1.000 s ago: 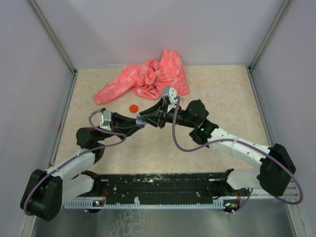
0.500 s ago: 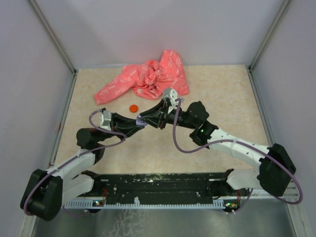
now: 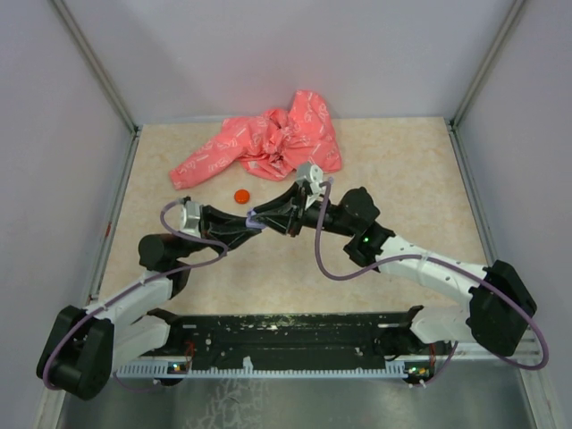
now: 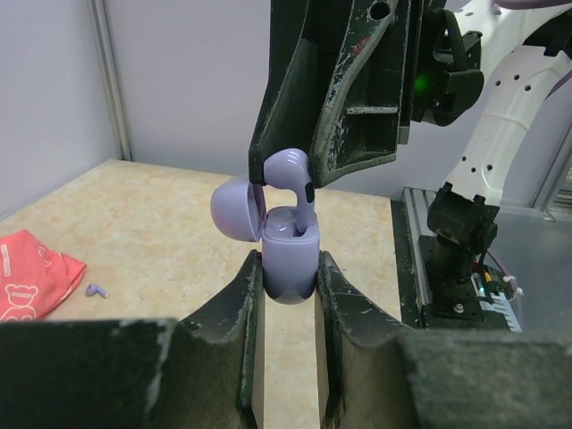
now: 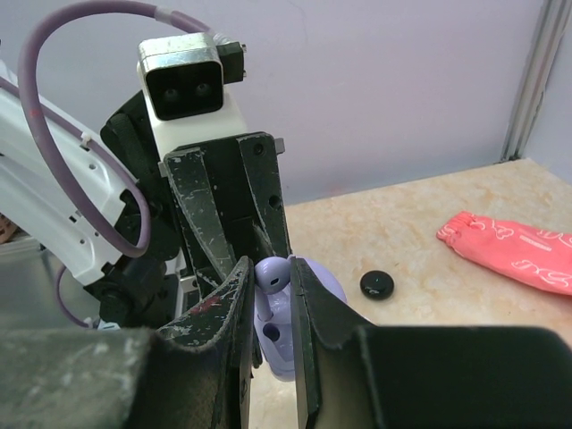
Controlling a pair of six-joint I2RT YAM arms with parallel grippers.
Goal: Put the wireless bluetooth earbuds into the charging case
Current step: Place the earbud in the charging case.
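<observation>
Glossy lavender earbud (image 4: 298, 172) stands in the smooth rounded charging case (image 4: 288, 268).

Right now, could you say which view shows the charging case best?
The left wrist view: the charging case stands centred, upright, lid open, an earbud at its socket. The right wrist view shows a sliver between the jaws; the top view hides it behind arms.

The left pincer (image 4: 288, 268), filled by the charging case (image 4: 288, 257), and the right pincer (image 5: 271, 273), filled by an earbud (image 5: 277, 273), meet tip to tip over the middle of the table (image 3: 402, 170), leaving no gap between them. Just beyond, the pink cloth (image 3: 268, 143) and a red disc (image 3: 241, 196) crowd the far side; the table's left and right flanks lie bare.
</observation>
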